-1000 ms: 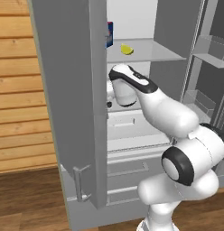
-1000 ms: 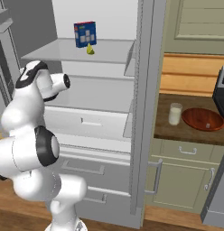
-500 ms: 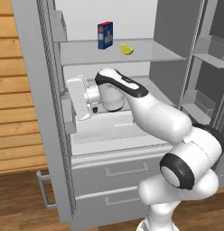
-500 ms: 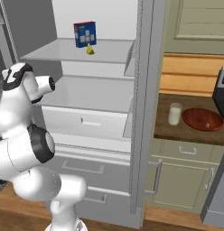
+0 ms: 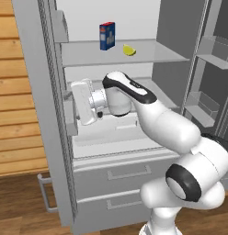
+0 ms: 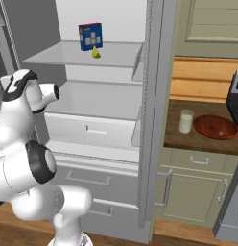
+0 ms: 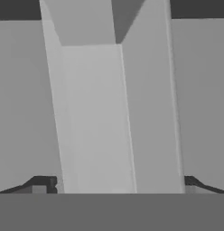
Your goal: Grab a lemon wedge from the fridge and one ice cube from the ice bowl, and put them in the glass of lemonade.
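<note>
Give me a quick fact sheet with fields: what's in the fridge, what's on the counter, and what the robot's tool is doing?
fridge: doors open
upper shelf: blue box with lemon wedge beside it
counter: glass of pale drink next to a wooden bowl
tool: open, holding nothing, pointing at the inside of the left door, below the upper shelf
lemon wedge: not yet picked up
</note>
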